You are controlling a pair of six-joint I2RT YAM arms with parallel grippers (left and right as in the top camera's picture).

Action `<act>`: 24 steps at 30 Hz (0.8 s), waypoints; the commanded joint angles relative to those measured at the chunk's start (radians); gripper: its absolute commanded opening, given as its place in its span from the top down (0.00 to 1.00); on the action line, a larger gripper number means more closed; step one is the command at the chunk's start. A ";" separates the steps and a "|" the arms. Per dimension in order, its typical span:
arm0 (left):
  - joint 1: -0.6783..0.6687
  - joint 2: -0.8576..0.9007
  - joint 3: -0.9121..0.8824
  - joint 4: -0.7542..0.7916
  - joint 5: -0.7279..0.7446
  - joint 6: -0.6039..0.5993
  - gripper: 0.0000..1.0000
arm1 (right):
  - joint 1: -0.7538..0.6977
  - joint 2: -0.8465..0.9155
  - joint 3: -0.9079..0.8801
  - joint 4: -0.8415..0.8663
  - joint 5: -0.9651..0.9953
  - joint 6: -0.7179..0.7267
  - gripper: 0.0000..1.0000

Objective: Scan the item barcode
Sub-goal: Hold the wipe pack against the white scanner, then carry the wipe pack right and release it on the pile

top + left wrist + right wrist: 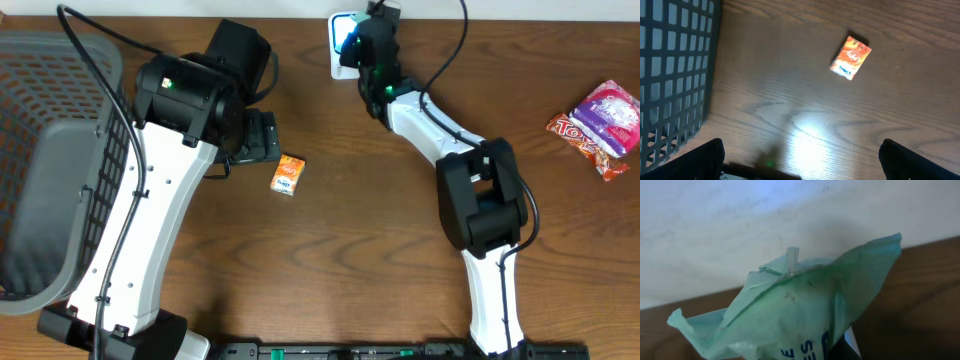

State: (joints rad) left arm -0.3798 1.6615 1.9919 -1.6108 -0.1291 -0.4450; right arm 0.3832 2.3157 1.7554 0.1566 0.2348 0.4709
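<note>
The item is a crumpled pale green packet (790,310) with dark blue lettering, and my right gripper (360,48) is shut on its lower end. It is held up at the table's back edge, right in front of a white, blue-lit device (338,30) that looks like the scanner. No barcode shows on the side of the packet facing the right wrist camera. My left gripper (802,167) hangs open above bare wood with nothing between its black fingertips (707,157).
A small orange box (288,174) lies on the table just right of the left gripper, seen ahead of it as the orange box (850,57). A grey mesh basket (50,120) stands at far left. Pink and red snack packs (600,125) lie at far right.
</note>
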 commanded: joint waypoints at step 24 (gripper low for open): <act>0.003 0.000 0.008 -0.049 -0.002 -0.004 0.02 | -0.590 -0.347 0.015 -0.803 0.309 -0.113 0.99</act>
State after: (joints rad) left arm -0.3798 1.6615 1.9919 -1.6104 -0.1291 -0.4450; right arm -0.1429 1.9400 1.7733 -0.5957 0.4267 0.3897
